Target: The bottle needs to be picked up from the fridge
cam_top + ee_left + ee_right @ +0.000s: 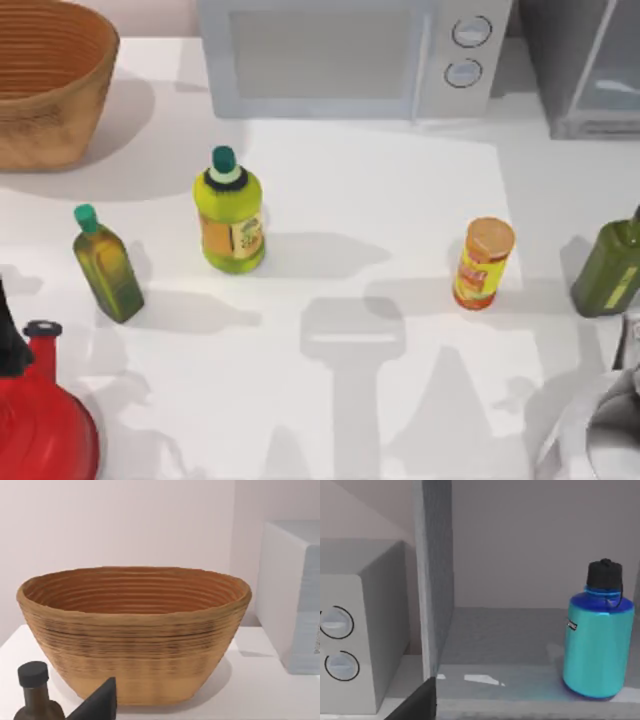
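- While the bottle (598, 635) stands upright on the floor of the fridge (436, 580), the pick-up is judged not yet done: nothing grips it, and its black cap sits on top with a thin tether hanging down.
- Fridge, status: open toward the right wrist camera, with the interior bare apart from the bottle, which stands near the front edge; in the top view the appliance occupies the far right corner of the desk (400, 330), its pale framed door panel (610, 70) in sight.
- Right end effector (417, 702): a dark finger edge shows in the right wrist view, low and well short of the bottle; whether the fingers are wide or narrow, one cannot tell.
- Left end effector (100, 702): a dark finger tip shows in the left wrist view, facing the woven basket (135, 630); spread likewise cannot be told. It looks idle.
- Remaining work, as a judgement: reach into the fridge, close around the bottle's body, lift it clear.
- Other stock on the desk: microwave (340, 55) at the back, beside the fridge; yellow-green bottle (231, 215); olive-green bottle (105, 265) at the left; second olive-green bottle (608, 265) at the right edge; orange canister (484, 263); red vessel (40, 420) at the near left corner.
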You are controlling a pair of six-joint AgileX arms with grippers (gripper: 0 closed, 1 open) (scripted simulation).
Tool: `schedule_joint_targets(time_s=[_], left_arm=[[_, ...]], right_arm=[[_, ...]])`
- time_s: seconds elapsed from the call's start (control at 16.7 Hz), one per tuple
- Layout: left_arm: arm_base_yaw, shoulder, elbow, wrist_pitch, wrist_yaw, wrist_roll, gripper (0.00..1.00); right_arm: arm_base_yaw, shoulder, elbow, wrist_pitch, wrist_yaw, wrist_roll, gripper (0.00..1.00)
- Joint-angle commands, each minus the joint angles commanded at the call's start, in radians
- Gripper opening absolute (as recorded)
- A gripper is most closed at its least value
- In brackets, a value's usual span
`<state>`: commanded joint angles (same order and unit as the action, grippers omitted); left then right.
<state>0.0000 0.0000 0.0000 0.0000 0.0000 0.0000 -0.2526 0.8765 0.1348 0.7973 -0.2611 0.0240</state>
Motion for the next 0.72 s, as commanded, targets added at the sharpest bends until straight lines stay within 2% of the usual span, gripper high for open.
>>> schedule_joint_targets(time_s=[0.36,0.72], left_arm=[[0.000,0.000,0.000,0.000,0.000,0.000,1.00],[0.000,0.000,0.000,0.000,0.000,0.000,1.00]], right_arm=[[-0.156,0.610,0.010,0.473,-0.145,0.008,1.00],[-0.264,0.895,0.040,0.780,-0.238,-0.003,1.00]])
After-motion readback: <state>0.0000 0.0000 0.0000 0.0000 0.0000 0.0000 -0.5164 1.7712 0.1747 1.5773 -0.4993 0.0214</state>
